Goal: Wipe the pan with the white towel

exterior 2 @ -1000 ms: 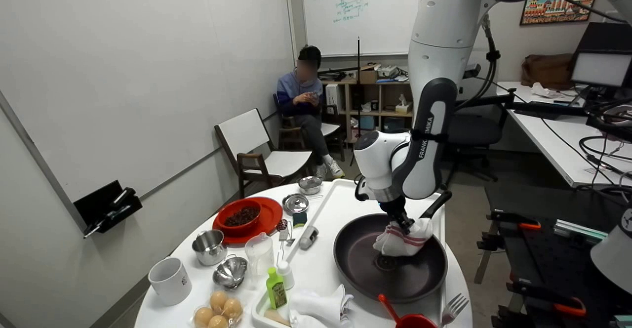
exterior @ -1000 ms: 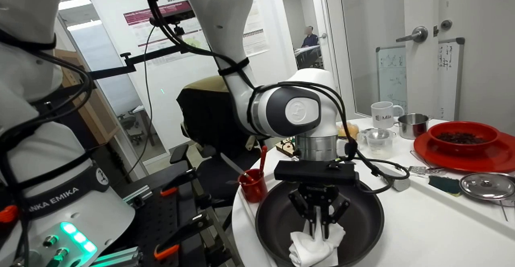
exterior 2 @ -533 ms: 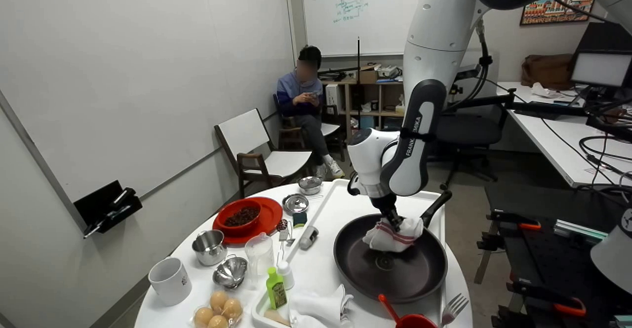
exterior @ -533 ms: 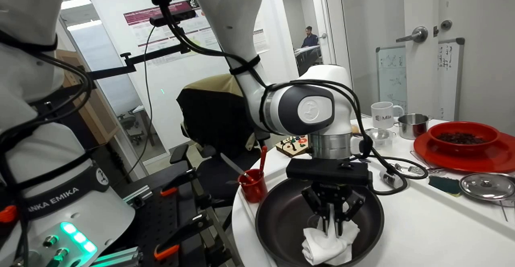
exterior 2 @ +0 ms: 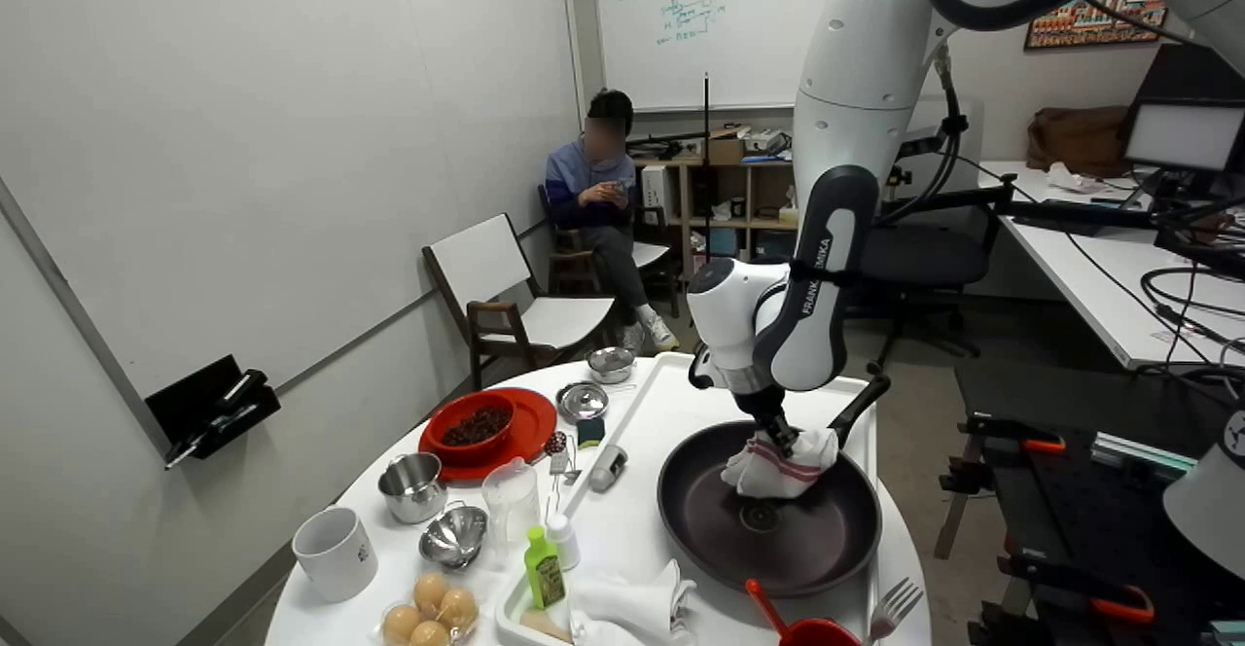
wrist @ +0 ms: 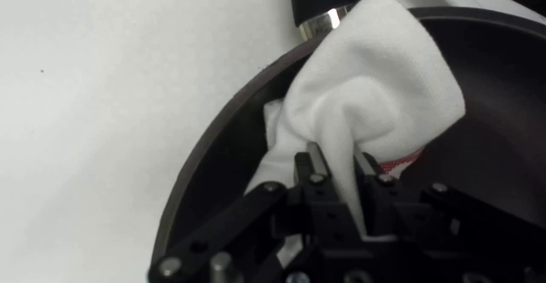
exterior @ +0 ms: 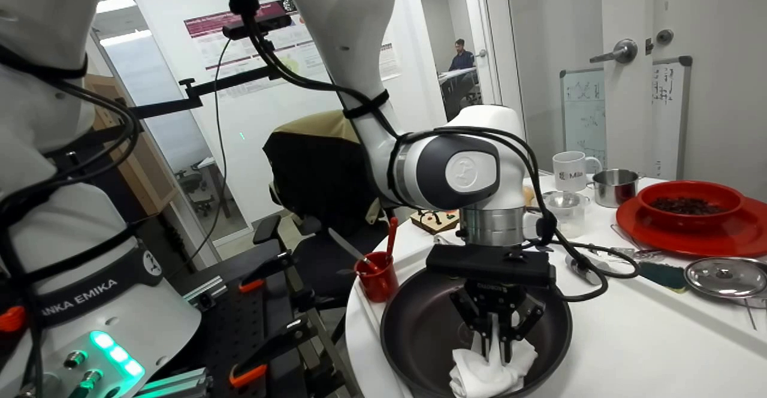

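Observation:
The white towel with red stripes shows in both exterior views (exterior: 482, 377) (exterior 2: 768, 476) and fills the middle of the wrist view (wrist: 384, 65). My gripper (exterior: 495, 355) is shut on a fold of it, which runs up between the two fingers (wrist: 337, 155). The bunched towel lies inside the dark round pan (exterior 2: 788, 549), toward the handle side, by the pan wall. A towel corner reaches the rim near the handle in the wrist view. The rest of the pan floor (exterior: 422, 320) shows bare. The towel's underside is hidden.
The pan handle (exterior 2: 861, 401) points to the back right. A red cup with utensils (exterior: 377, 281) stands close to the pan. A green bottle (exterior 2: 543, 568), another white cloth (exterior 2: 627, 602) and a grey tool (exterior 2: 609, 468) are nearby. A red plate (exterior 2: 540, 417) bears a bowl.
My gripper and the towel have slid across the pan floor, rightward in one exterior view and leftward in the other. In the last half second the gripper has sunk slightly.

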Available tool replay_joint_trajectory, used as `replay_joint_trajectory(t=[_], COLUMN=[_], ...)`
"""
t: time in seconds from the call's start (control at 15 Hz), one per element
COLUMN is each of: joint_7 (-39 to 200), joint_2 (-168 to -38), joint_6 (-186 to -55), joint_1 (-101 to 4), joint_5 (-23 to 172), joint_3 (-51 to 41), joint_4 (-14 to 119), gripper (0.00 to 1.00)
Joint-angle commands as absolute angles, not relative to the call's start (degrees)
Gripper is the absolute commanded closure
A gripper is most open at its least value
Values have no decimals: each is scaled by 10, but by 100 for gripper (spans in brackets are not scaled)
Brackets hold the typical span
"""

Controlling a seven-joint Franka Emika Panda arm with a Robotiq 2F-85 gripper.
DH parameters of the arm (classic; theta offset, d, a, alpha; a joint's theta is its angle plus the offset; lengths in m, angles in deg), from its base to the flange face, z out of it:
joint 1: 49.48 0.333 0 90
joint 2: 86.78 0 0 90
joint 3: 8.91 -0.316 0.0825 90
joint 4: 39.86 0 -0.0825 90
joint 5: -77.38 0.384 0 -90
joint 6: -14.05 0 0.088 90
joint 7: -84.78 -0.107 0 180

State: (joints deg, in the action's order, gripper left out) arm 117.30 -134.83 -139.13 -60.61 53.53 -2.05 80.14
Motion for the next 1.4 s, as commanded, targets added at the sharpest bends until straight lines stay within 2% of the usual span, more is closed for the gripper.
replay_joint_trajectory(t=[0.0,0.53,1.33], joint_7=[1126,1053,1014], joint_2=[-1395,-1434,-1443], joint_6=[-1395,-1405,-1457], joint_1=[-592,-599,-557], joint_5=[532,556,557], joint_3=[2,-3,-22], joint_4=[749,678,672], gripper=[91,91,91])
